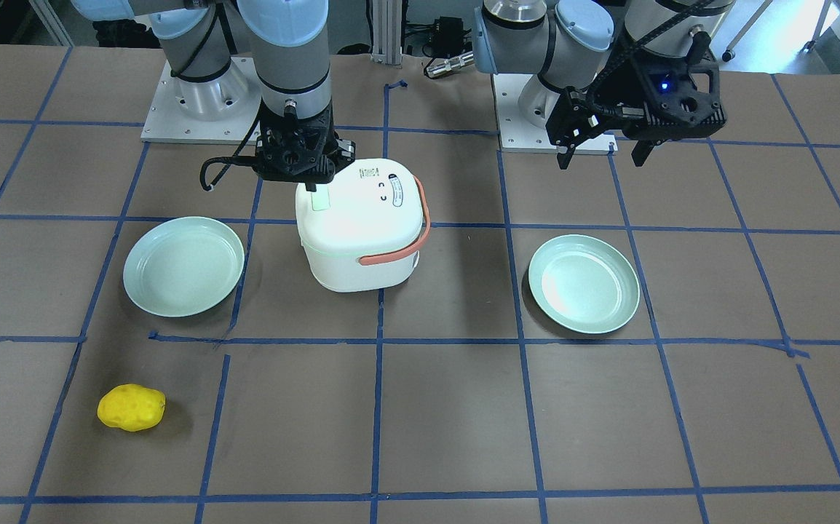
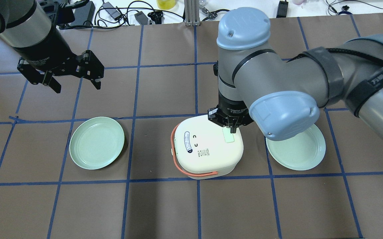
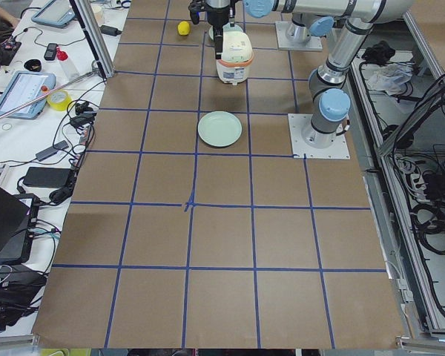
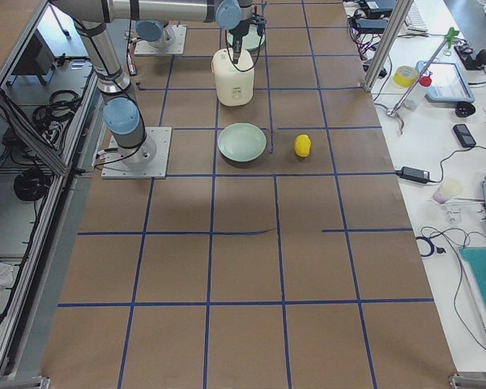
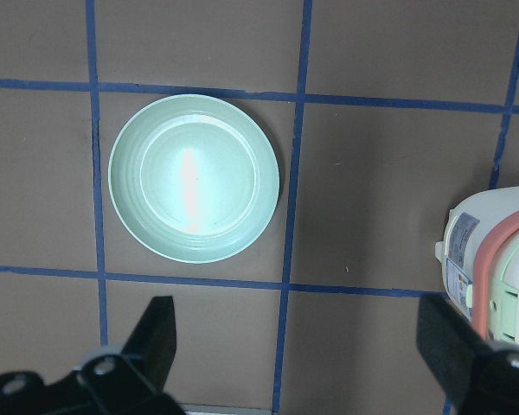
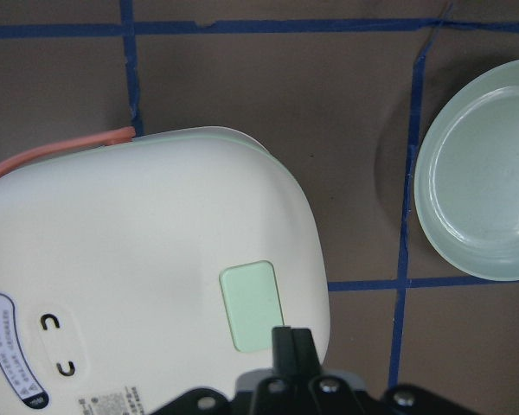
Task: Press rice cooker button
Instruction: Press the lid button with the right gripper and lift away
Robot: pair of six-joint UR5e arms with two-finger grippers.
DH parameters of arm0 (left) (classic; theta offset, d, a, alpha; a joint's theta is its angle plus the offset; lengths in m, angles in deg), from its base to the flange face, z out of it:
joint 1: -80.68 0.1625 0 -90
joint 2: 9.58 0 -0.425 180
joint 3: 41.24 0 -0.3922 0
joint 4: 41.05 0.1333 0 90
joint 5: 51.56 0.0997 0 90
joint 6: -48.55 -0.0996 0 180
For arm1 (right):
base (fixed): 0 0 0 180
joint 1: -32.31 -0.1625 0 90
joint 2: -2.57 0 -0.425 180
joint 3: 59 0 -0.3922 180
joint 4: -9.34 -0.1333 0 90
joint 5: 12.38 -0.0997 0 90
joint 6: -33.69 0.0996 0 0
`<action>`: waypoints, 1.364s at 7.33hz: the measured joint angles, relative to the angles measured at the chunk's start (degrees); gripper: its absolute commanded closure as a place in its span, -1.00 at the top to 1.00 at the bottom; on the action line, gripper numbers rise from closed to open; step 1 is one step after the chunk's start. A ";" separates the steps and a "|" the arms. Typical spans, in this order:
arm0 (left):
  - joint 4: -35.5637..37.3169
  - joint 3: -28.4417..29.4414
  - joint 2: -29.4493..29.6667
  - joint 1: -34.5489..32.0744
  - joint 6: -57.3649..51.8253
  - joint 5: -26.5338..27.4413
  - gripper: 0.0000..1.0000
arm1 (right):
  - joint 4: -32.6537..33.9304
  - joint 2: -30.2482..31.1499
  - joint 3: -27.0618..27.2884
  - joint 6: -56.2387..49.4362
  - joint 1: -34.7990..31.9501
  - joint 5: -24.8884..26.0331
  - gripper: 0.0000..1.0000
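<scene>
The white rice cooker [image 1: 358,225] with an orange handle stands mid-table, lid closed. A pale green rectangular button [image 1: 320,200] is on its lid. My right gripper [image 1: 311,185] is shut and empty, pointing straight down over the lid. In the right wrist view its fingertips [image 6: 291,339] sit at the edge of the button [image 6: 253,305]; whether they touch it I cannot tell. In the overhead view the gripper [image 2: 231,127] is just above the button [image 2: 228,135]. My left gripper [image 2: 75,84] is open and empty, held high above the table away from the cooker [image 2: 208,146].
Two pale green plates flank the cooker, one [image 2: 97,142] under my left arm's side and one [image 2: 296,149] partly beneath my right arm. A yellow potato-like object [image 1: 131,407] lies beyond the plate on my right. The left wrist view shows the plate [image 5: 195,177] below.
</scene>
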 measured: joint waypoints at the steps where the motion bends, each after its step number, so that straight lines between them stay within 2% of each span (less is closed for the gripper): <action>1: 0.00 0.00 0.00 0.00 0.03 0.00 1.00 | 3.34 -0.01 1.71 -0.68 -0.37 0.02 -0.95; 5: 0.00 0.00 0.00 0.00 -0.01 0.00 1.00 | 6.24 -0.22 3.93 -5.23 -0.59 0.44 -0.89; 7: 0.00 0.00 0.00 0.00 -0.03 0.00 1.00 | 6.35 -0.21 4.11 -5.47 -0.59 0.23 0.99; 10: 0.00 0.00 0.00 0.00 -0.04 0.00 1.00 | 5.93 -0.11 -0.23 -5.27 -0.01 0.86 1.00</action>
